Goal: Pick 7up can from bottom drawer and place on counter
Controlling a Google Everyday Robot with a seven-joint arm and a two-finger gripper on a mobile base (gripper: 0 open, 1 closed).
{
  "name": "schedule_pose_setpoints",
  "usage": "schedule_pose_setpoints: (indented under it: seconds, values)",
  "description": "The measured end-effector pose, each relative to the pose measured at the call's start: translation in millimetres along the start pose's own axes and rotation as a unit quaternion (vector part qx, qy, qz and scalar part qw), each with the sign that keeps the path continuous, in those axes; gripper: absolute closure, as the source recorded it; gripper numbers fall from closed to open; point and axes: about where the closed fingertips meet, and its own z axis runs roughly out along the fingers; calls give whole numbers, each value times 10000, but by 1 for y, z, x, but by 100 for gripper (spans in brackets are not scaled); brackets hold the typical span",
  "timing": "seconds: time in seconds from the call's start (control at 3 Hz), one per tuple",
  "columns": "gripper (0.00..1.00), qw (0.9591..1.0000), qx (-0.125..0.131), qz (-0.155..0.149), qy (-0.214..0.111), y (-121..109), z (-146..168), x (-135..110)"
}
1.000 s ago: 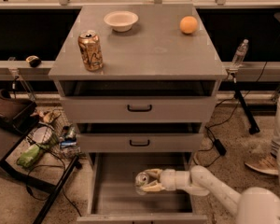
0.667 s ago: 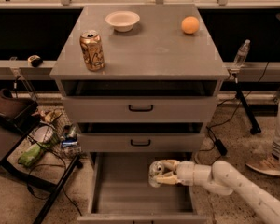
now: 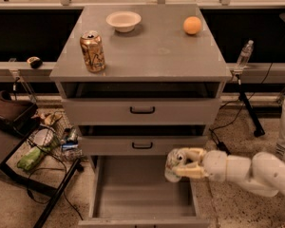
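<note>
My gripper (image 3: pixel 180 165) is shut on the 7up can (image 3: pixel 173 165), a small silvery-white can with a metal top. It holds the can in the air above the right side of the open bottom drawer (image 3: pixel 142 189), just below the middle drawer's front. The drawer's grey floor is bare. My white arm (image 3: pixel 247 172) reaches in from the right. The counter (image 3: pixel 152 46) is the flat grey top of the cabinet, well above the can.
On the counter stand a gold and brown can (image 3: pixel 92 51) at the front left, a white bowl (image 3: pixel 123 21) at the back, and an orange (image 3: pixel 192 25) at the back right. A water bottle (image 3: pixel 244 56) stands to the right. Clutter lies on the floor at left.
My gripper has lifted the can out of the drawer and carried it up and to the right, with the arm drawing back.
</note>
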Motion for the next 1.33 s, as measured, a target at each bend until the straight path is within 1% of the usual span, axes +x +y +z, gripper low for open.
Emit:
schedule_pose_setpoints:
  seconds: [0.33,0.67,1.0,1.33]
  values:
    - [100,9989,404,-217,-130,-16,-39,-111]
    - [100,9957,831,-402,-72,-38,-61,-217]
    - [100,9878,1508,-383,96,-82,-53,-309]
    - [100,9802,1947,-334,159,-116,-35,-351]
